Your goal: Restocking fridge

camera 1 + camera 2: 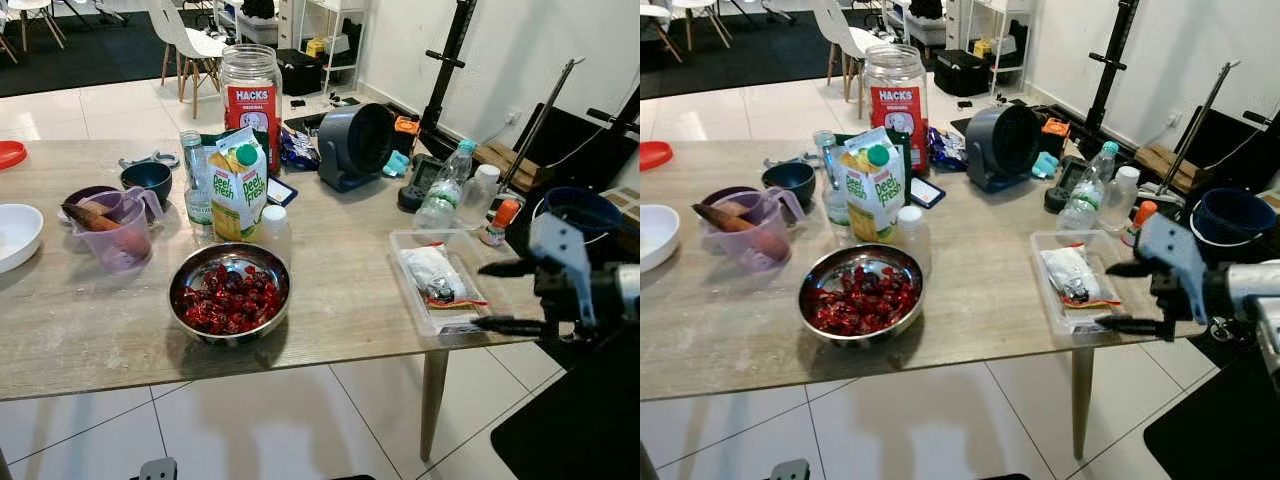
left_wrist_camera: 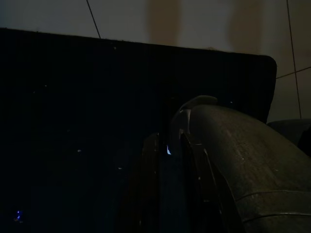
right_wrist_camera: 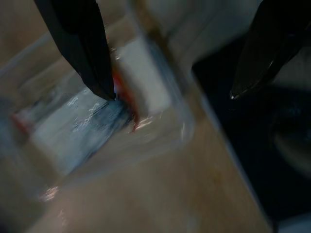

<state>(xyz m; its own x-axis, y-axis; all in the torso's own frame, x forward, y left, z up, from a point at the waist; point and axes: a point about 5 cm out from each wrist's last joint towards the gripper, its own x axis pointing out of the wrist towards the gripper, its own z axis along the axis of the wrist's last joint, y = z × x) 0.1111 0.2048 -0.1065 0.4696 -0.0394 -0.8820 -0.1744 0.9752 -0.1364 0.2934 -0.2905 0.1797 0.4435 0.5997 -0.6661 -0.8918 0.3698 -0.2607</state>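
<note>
The clear plastic container point(image 1: 445, 283) with a packet of food inside sits at the table's point(image 1: 340, 300) right end, its near corner almost on the front edge, its long axis running from the front edge back toward the far side. The right gripper point(image 1: 500, 297) hovers just beside that near right corner, fingers spread wide, one above the other in the head views. In the right wrist view one finger point(image 3: 80, 46) lies over the container's corner while the other hangs past the table edge, so the container wall seems to fall between them. The container lies to the robot's left of the fingertips; I judge a short push inward would seat the grip. The left gripper point(image 2: 167, 165) hangs idle in the dark; its fingers I cannot tell.
</note>
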